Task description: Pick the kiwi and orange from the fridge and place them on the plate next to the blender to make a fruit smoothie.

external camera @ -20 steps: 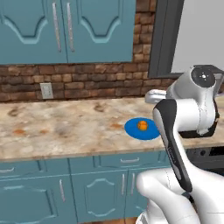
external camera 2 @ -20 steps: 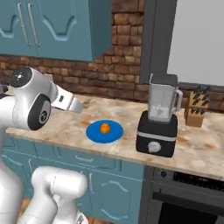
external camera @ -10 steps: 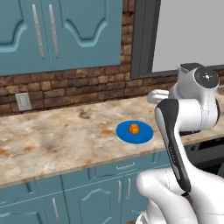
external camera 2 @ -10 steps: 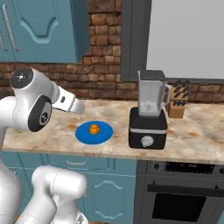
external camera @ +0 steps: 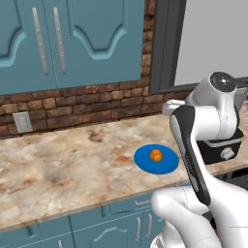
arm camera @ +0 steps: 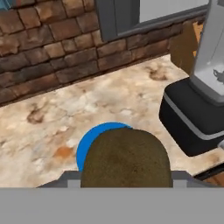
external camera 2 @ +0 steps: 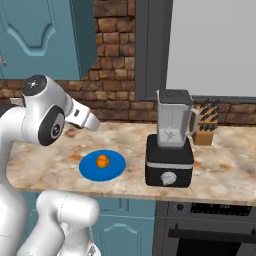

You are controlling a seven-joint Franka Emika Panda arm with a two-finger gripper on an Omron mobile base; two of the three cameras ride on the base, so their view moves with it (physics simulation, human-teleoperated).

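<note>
Jaws closed on kiwi, above counter; orange already on plate beside blender; kiwi placement left, judged roughly half done.

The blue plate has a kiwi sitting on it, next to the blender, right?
Not quite. The fruit on the blue plate is the orange, as the right base view shows. The plate is indeed beside the blender. The kiwi is up close at the tool in the hand view.
</note>
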